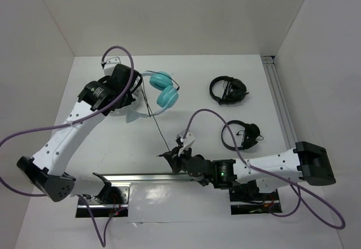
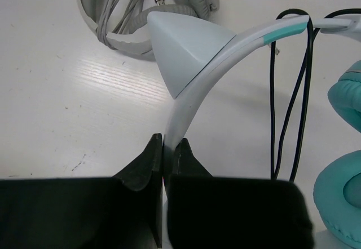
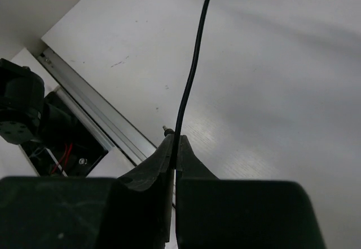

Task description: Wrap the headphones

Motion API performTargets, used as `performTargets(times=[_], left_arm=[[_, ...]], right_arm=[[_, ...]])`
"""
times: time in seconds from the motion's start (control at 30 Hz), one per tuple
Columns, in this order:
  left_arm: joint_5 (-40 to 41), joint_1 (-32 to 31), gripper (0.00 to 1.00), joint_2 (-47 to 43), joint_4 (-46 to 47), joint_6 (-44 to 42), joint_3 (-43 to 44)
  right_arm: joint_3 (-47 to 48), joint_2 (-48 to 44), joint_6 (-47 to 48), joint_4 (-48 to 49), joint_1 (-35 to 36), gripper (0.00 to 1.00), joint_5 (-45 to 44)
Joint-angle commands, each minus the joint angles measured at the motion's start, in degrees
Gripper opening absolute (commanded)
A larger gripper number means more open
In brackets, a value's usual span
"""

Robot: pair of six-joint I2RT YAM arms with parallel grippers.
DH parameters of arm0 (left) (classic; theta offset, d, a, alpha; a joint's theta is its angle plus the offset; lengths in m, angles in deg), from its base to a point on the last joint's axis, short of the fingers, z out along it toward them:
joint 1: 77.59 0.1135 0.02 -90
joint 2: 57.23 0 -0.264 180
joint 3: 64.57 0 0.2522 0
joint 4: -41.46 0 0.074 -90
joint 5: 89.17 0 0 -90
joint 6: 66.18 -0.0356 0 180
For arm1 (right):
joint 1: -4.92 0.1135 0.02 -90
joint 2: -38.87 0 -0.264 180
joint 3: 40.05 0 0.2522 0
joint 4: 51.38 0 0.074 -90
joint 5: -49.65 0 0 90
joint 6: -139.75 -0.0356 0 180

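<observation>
White tabletop (image 1: 271,91): your wrist views show the left pincer (image 2: 163,147) clamped on the headband (image 2: 194,85) of the headphones (image 1: 163,88), and the right pincer (image 3: 175,147) pinching their cable (image 3: 194,63).

Bright, even overhead light on my feeds; white table (image 1: 197,74) slightly washed out. Shadows soft, short. Near lens, left gripper (image 2: 168,143) dark, soft-focus in my wrist view. Background sharp.

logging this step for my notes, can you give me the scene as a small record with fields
left claw: shut on the headband of the teal headphones
right claw: shut on the black cable near its plug
cable run: straight from the teal headphones to the right claw
nearby: grey-white headphones by the headband; two black headphones further right
</observation>
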Motion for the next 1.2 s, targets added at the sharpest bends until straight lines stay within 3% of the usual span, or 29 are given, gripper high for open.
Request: performTargets(times=[0.0,0.2,0.33,0.43,0.67,0.87,1.1,1.17], left_arm=[[1.49,0.77,0.0,1.34,6.63,0.19,1.47],[4.22,0.24,0.0,4.77,5.49,-1.56,-3.36],[3.17,-3.09,0.0,6.54,5.49,-6.04,-5.91],[0.89,-7.74,0.0,8.12,7.32,-14.18,-8.8],[-6.93,-16.1,0.0,7.42,9.8,-23.97,-15.47],[-17.3,-19.97,0.0,2.59,12.08,-25.73,-22.51],[-28.55,-22.33,0.0,-0.05,12.08,-27.4,-24.28],[-30.49,-22.96,0.0,-0.84,11.29,-27.41,-25.15]], right_arm=[[6.05,-2.47,1.05,-16.4,3.99,0.0,-10.43],[18.88,-1.7,8.6,-28.47,7.34,0.0,-11.51],[27.24,1.47,17.81,-38.03,7.34,0.0,-10.09],[31.21,2.53,23.34,-42.97,7.34,0.0,-15.18],[31.74,2.0,34.45,-47.38,7.34,0.0,-25.64],[23.93,0.16,37.52,-45.46,7.34,0.0,-35.92],[17.07,-2.65,38.67,-40.61,5.24,0.0,-38.31],[16.36,-3.61,39.19,-38.69,4.36,0.0,-35.42]])
